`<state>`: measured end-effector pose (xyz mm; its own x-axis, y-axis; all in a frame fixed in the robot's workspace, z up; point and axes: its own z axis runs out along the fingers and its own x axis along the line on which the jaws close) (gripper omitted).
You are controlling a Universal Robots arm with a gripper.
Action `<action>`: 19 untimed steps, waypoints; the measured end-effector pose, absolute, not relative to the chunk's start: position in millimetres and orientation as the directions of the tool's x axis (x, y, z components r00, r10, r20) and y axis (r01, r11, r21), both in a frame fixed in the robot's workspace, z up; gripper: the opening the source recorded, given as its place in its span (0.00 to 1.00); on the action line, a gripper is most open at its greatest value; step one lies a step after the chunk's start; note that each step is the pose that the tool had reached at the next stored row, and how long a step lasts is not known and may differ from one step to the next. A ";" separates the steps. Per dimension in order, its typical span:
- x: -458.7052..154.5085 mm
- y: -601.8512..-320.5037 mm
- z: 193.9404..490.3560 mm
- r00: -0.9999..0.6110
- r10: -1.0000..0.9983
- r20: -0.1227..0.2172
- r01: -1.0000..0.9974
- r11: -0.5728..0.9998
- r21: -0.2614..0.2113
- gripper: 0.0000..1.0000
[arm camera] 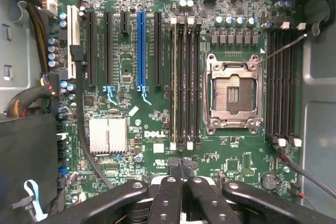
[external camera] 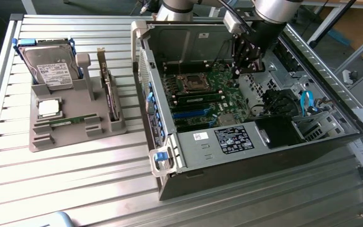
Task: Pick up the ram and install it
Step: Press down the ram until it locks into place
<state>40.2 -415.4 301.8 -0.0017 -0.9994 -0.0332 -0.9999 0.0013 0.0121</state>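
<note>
One arm reaches down into the open computer case (external camera: 168,156) standing on the slatted metal table (external camera: 74,175), its gripper (external camera: 243,71) poised above the green motherboard (external camera: 216,101). In the wrist view the gripper (arm camera: 181,174) has its black fingers (arm camera: 169,192) pressed together with nothing between them, hanging over the board's edge near the bank of memory slots (arm camera: 185,82) and the bare processor socket (arm camera: 232,93). One slot in that bank appears to carry a pale stick already seated; the neighbouring slots look dark and unfilled. A blue expansion slot (arm camera: 140,51) and a ribbed silver heatsink (arm camera: 107,135) sit further along the same board.

The ram (external camera: 68,121) lies well apart from the arm, outside the case, flat in a groove of the grey holder tray (external camera: 74,137) toward the exterior view's left. Just beside it on that tray rests the square silver processor chip (external camera: 48,108), with a hard drive (external camera: 52,71) propped behind and a dark expansion card (external camera: 110,94) standing on edge at the tray's side nearest the case
</note>
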 end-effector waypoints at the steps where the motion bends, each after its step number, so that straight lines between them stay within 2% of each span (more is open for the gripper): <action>1: 40.2 -415.4 299.8 -0.002 -0.999 -0.033 -1.000 0.001 0.012 0.10; 19: 40.2 -415.6 274.4 -0.002 -0.999 -0.033 -1.000 0.001 0.012 0.10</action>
<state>40.2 -415.6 274.4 -0.0017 -0.9994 -0.0332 -0.9999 0.0013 0.0121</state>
